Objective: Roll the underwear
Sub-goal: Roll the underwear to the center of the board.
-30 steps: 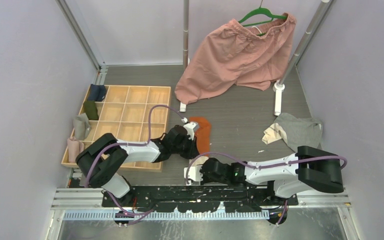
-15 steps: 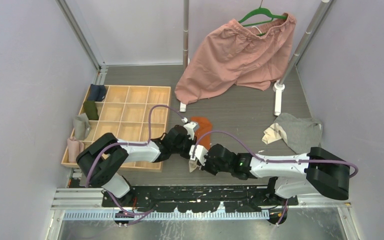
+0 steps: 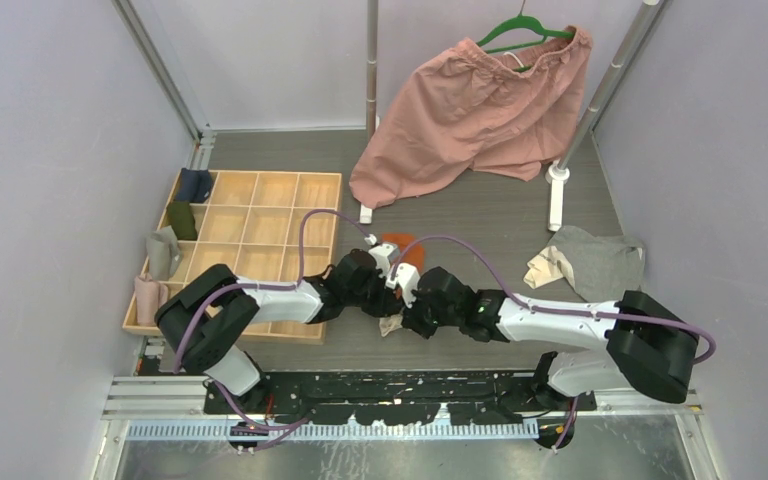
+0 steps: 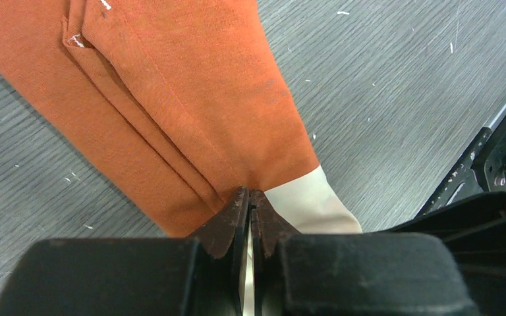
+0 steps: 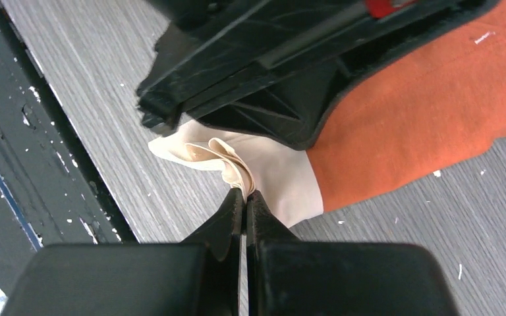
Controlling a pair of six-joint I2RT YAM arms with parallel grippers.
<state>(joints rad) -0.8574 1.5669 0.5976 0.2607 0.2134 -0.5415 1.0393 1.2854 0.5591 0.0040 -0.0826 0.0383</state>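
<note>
— What's changed in the last second?

— My left gripper hasn't budged. It's clenched on the rust-orange cloth underwear, right where the orange meets its cream-white band. The news is my right gripper: it has turned and risen a little, still just beside the left, pinched tight on that band, which bunches up at its tips.

— So the roll is on?

— Starting, I'd say. Both pairs of fingers hold the near end, and the rest lies flat beyond my fingertips, folded lengthwise. Less orange shows from above than before, though my arms may be hiding some.

— And around you?

— A grey wood-grain table, flecked with white. Well left of my left fingers is a pale wooden compartment tray. Far beyond both grippers, big pink shorts hang on a green hanger. Well right of my right fingers lies the grey cloth underwear, crumpled and untouched.
</note>
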